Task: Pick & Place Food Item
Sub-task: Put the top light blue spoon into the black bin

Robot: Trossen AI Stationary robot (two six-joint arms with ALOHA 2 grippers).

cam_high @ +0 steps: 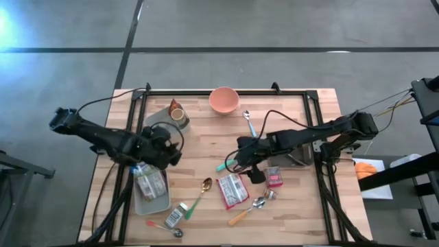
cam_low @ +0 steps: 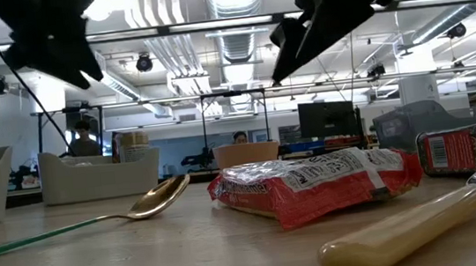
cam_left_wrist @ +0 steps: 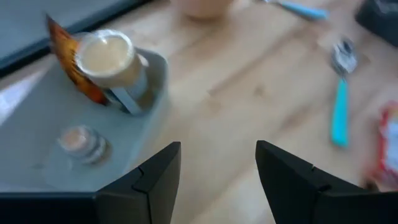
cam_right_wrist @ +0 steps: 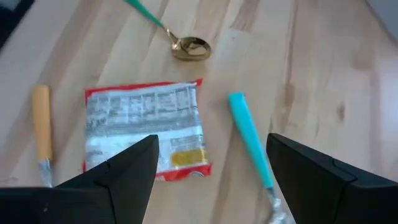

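Observation:
A red and white food packet (cam_right_wrist: 146, 127) lies flat on the wood table (cam_high: 302, 110), also in the high view (cam_high: 232, 190) and low view (cam_low: 314, 182). My right gripper (cam_right_wrist: 212, 143) hangs open above the table just beyond the packet's far end (cam_high: 241, 163), touching nothing. My left gripper (cam_left_wrist: 217, 152) is open and empty too, raised over the table's left part (cam_high: 170, 147). It faces a grey tray (cam_left_wrist: 37, 124) holding a tub (cam_left_wrist: 109, 59) with a beige lid. Another packet (cam_high: 149, 184) lies in a second tray (cam_high: 140, 204) at the near left.
A pink bowl (cam_high: 223, 100) stands at the far edge. Spoons lie about: gold with a green handle (cam_high: 202, 191), two teal-handled (cam_high: 248, 123) (cam_right_wrist: 249, 140), and one with a yellow handle (cam_high: 248, 210). A small red packet (cam_high: 274, 177) and a small jar (cam_high: 175, 215) lie nearby.

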